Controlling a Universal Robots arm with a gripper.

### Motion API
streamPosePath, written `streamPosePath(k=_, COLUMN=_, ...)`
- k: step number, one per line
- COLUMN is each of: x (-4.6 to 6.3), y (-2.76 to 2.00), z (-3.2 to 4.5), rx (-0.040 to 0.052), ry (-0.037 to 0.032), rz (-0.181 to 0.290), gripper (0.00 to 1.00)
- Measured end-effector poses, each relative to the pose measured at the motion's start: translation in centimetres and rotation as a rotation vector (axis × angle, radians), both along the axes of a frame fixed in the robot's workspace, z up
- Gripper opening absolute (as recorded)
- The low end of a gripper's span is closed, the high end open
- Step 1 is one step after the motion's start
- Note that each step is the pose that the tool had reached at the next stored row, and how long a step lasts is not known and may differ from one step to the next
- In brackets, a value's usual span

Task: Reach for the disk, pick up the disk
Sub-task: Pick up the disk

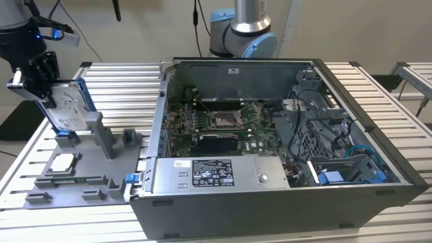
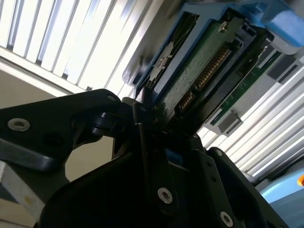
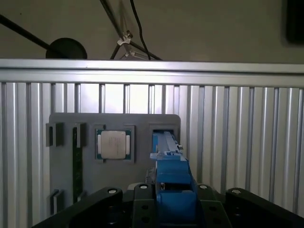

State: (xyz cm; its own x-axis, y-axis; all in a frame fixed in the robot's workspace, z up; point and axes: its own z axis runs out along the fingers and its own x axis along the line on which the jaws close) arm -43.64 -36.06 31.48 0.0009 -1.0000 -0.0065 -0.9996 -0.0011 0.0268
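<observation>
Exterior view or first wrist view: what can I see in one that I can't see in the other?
The exterior view gives you the open computer case with its circuit board, and the white label face of the disk. The first wrist view gives you a dark round thing and cables beyond the table. Both share the disk held in the gripper, the small square chip, and the grey tray on the slatted table.

Place: we take it for a robotics lab.
Signs: we see a slatted aluminium bench (image 1: 125, 88), an opened computer case (image 1: 270, 212), a grey parts fixture (image 1: 88, 174).
</observation>
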Motion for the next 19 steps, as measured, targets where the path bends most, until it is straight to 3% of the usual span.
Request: streamPosePath(k=19, x=0.0, y=0.00, z=2.29, rx=0.0000, ry=0.0000, rz=0.002, gripper=0.00)
